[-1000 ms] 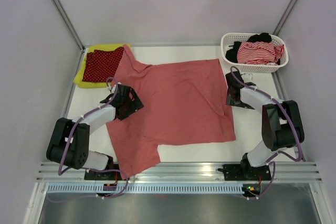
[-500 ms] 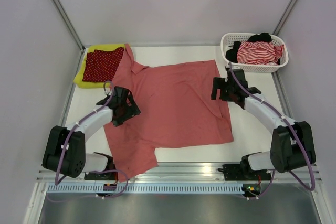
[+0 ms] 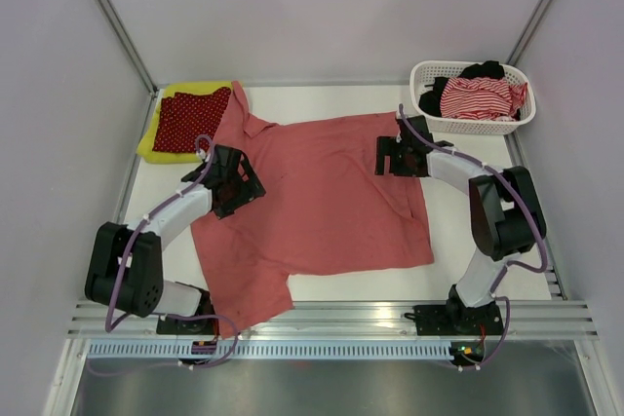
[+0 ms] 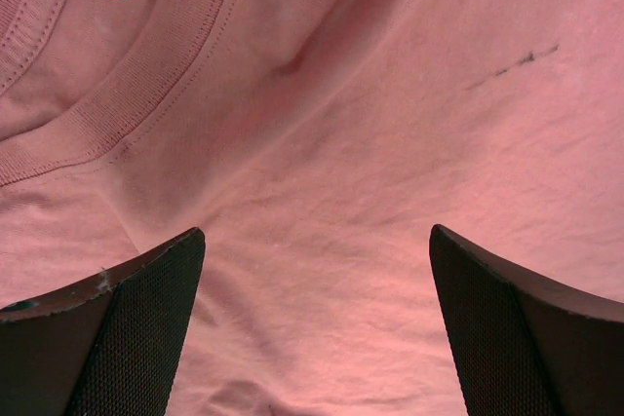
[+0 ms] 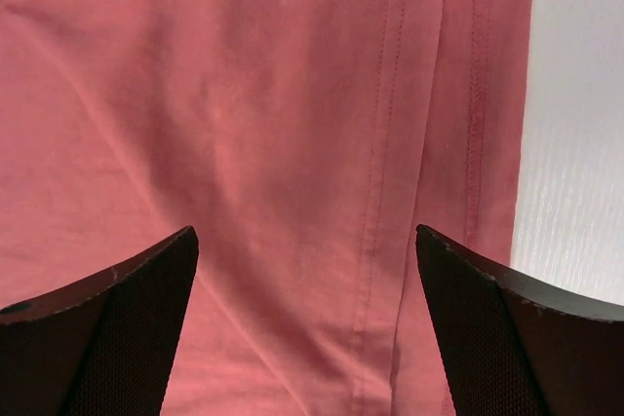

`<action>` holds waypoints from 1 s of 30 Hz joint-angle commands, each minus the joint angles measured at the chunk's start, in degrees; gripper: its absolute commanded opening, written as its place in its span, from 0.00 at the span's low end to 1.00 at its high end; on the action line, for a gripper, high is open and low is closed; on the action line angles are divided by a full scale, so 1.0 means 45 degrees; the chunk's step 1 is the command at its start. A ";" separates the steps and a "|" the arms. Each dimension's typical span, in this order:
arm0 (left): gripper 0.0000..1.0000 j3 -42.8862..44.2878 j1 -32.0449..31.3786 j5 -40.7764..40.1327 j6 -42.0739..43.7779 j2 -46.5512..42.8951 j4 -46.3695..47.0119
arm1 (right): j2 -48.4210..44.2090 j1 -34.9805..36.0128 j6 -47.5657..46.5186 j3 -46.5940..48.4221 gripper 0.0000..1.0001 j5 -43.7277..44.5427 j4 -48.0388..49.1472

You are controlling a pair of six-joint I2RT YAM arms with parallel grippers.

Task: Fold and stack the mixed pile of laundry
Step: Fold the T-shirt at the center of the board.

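A salmon-pink T-shirt (image 3: 322, 192) lies spread flat across the white table (image 3: 468, 231). My left gripper (image 3: 242, 178) hovers open over its left side near the collar (image 4: 127, 94); its fingers (image 4: 127, 328) hold nothing. My right gripper (image 3: 386, 155) is open over the shirt's upper right part, close to the hem seam (image 5: 478, 104), with only cloth showing between the black fingers (image 5: 507, 338). A dark red white-dotted cloth (image 3: 192, 117) rests on a yellow-green garment (image 3: 156, 140) at the back left. A red-white striped piece (image 3: 476, 96) and a black piece (image 3: 483, 70) are in the basket.
The white perforated basket (image 3: 429, 72) stands at the back right corner. A sleeve of the shirt hangs toward the front metal rail (image 3: 390, 317). Grey walls enclose the table on three sides.
The right gripper has swung left and back from the shirt's right edge onto its upper right area. The left gripper has shifted slightly. The shirt's right side has been smoothed inward a little.
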 commanded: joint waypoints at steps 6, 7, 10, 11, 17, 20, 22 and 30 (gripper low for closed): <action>1.00 0.0409 0.0013 0.0205 0.0630 0.0316 0.0372 | 0.1073 -0.0039 -0.0023 0.1062 0.96 0.0831 0.0327; 1.00 0.0409 0.0013 0.0224 0.0630 0.0336 0.0392 | 0.1112 -0.0058 -0.0003 0.1120 0.96 0.0910 0.0308; 1.00 0.0428 0.0013 0.0069 0.0727 0.0336 0.0450 | 0.1346 -0.0175 0.0113 0.1160 0.95 0.0989 0.0404; 1.00 0.0428 0.0013 0.0068 0.0728 0.0336 0.0450 | 0.1347 -0.0175 0.0114 0.1121 0.95 0.0989 0.0463; 1.00 0.0408 0.0013 -0.0011 0.0748 0.0492 0.0470 | 0.1367 -0.0449 0.0075 0.0984 0.86 0.0149 0.0717; 1.00 0.0428 0.0013 -0.0011 0.0748 0.0590 0.0489 | 0.1386 -0.0449 0.0056 0.1023 0.76 0.0090 0.0718; 0.99 0.0428 0.0013 -0.0011 0.0748 0.0609 0.0489 | 0.1405 -0.0468 0.0036 0.1023 0.72 0.0110 0.0718; 1.00 0.0409 0.0032 -0.0050 0.0767 0.0648 0.0489 | 0.1406 -0.0449 0.0095 0.1062 0.33 0.0383 0.0659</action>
